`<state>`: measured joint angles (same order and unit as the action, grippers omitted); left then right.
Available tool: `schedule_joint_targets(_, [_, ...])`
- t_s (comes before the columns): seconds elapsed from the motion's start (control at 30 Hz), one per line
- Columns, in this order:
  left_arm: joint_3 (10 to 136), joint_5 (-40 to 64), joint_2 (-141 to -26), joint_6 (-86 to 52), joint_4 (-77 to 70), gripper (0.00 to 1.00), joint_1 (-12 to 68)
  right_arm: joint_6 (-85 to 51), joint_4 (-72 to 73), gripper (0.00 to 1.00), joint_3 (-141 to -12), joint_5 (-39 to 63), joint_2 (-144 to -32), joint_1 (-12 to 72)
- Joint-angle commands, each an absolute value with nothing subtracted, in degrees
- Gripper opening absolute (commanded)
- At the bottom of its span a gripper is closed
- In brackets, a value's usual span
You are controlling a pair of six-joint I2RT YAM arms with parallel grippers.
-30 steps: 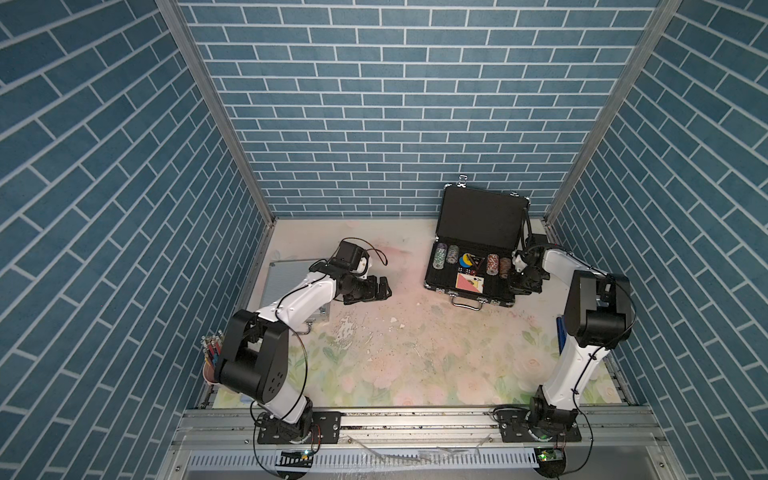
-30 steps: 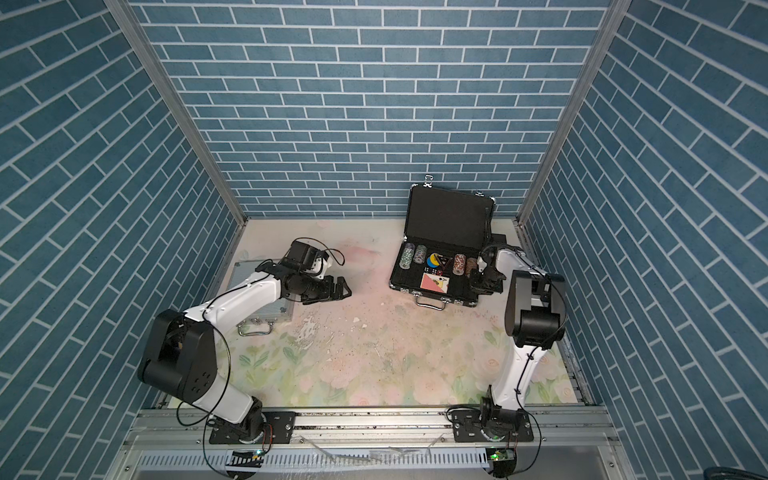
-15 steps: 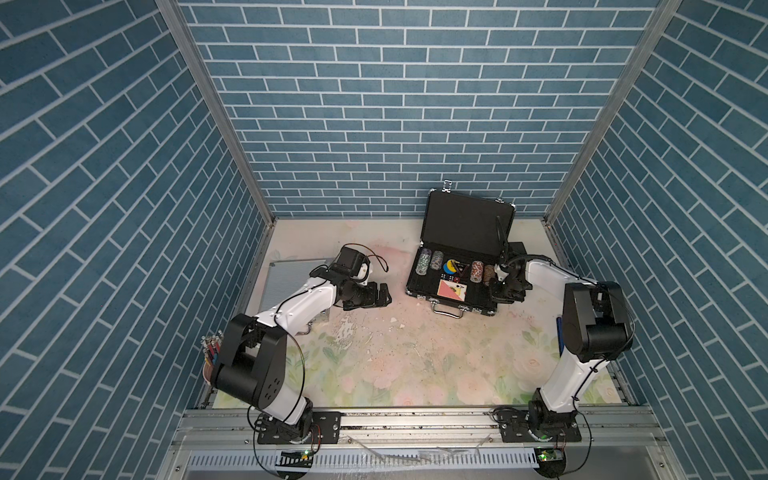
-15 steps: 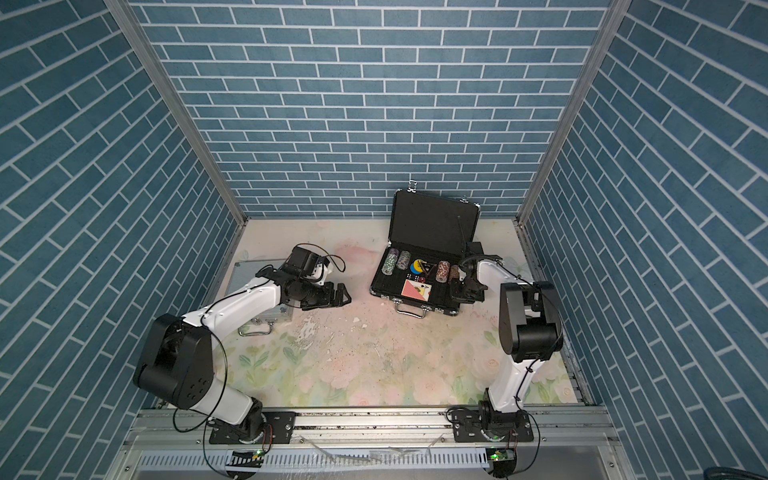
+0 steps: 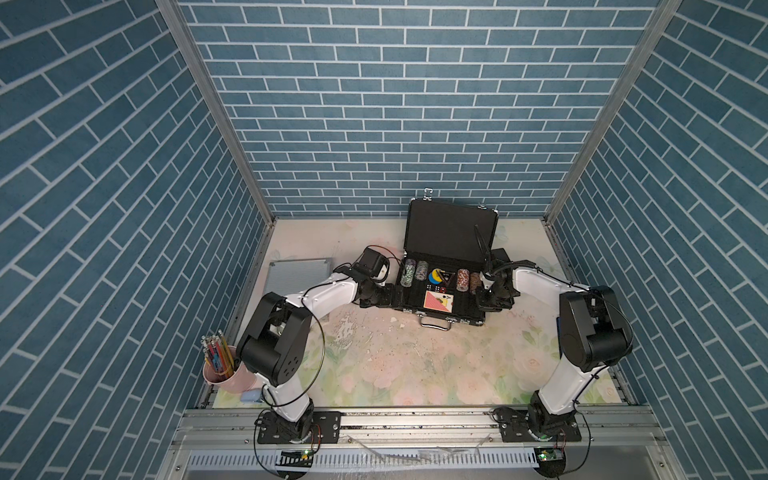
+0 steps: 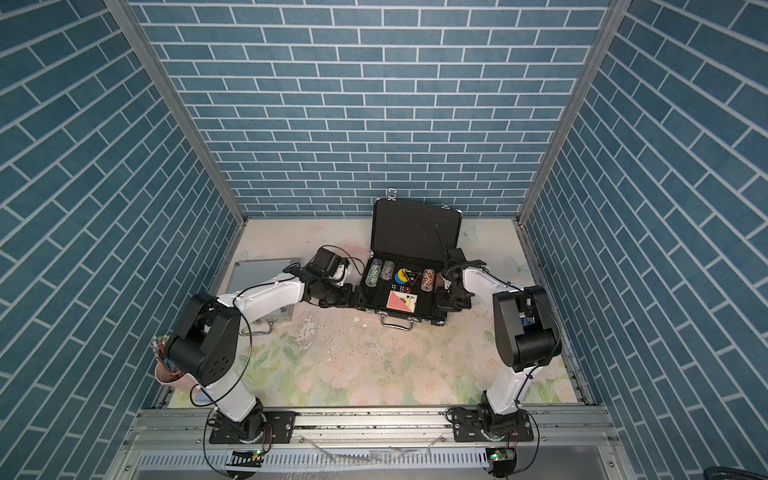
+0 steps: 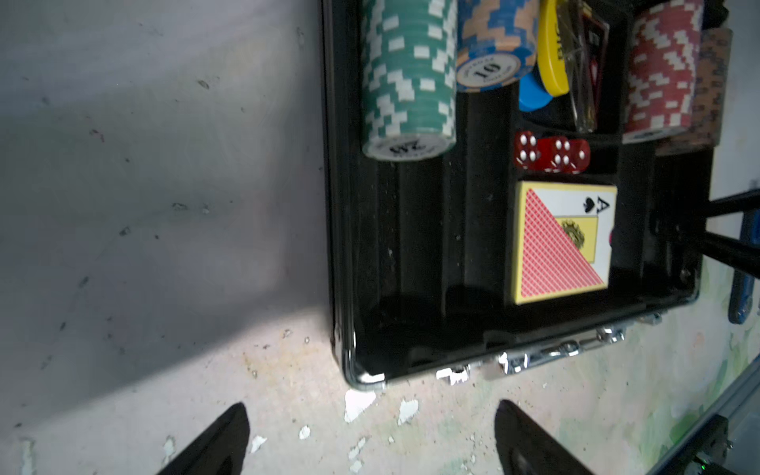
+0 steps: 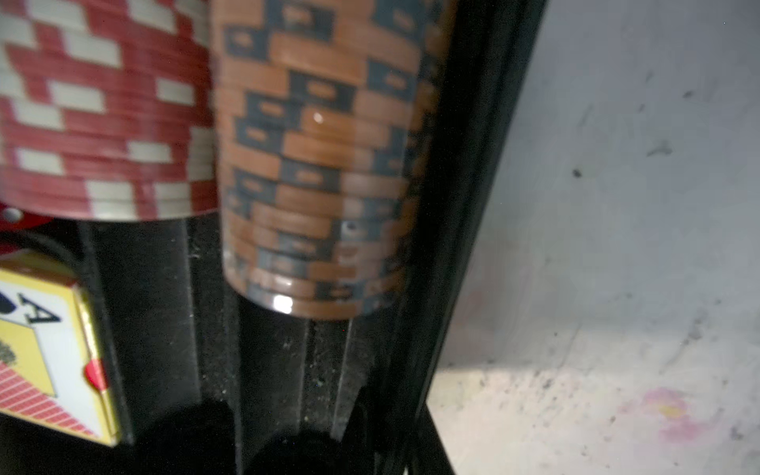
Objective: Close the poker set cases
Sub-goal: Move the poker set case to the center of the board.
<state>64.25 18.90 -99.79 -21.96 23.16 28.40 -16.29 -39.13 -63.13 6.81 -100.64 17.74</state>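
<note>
On wrist view, left end effector [image 7: 370, 405] gapes; in a top view, right end effector [image 5: 486, 302] clamps black case [image 5: 451, 232].

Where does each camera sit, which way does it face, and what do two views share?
Both top views: high over the robot's base end, facing down toward the back wall; both arms, left gripper, right gripper, open black case, closed silver case.
Left wrist: on the left arm, facing the black case's corner; two spread fingertips show.
Right wrist: on the right arm, close over the case's side wall; fingers unclear.
Shared: both wrist views show the card deck and red chips.
</note>
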Motion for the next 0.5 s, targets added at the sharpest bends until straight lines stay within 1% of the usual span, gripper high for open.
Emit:
schedule_joint_targets(0.0, [66.01, 16.13, -101.57, -21.45, 21.51, 0.86, 28.61, -9.31, -47.59, 0.00, -60.21, 12.17, -101.02, 21.38])
schedule_joint_targets(0.2, [62.29, 13.43, -103.01, -22.19, 18.89, 0.64, 28.58, -9.97, -47.99, 0.00, -59.63, 11.88, -100.32, 22.98])
schedule_joint_targets(0.33, [59.05, 13.54, -102.20, -23.30, 17.96, 0.49, 28.82, -10.96, -47.63, 0.00, -58.69, 12.29, -99.68, 23.77])
schedule_joint_targets(0.47, [55.08, 13.38, -99.75, -24.61, 18.10, 0.41, 29.59, -11.92, -47.68, 0.00, -57.88, 12.70, -99.17, 24.42])
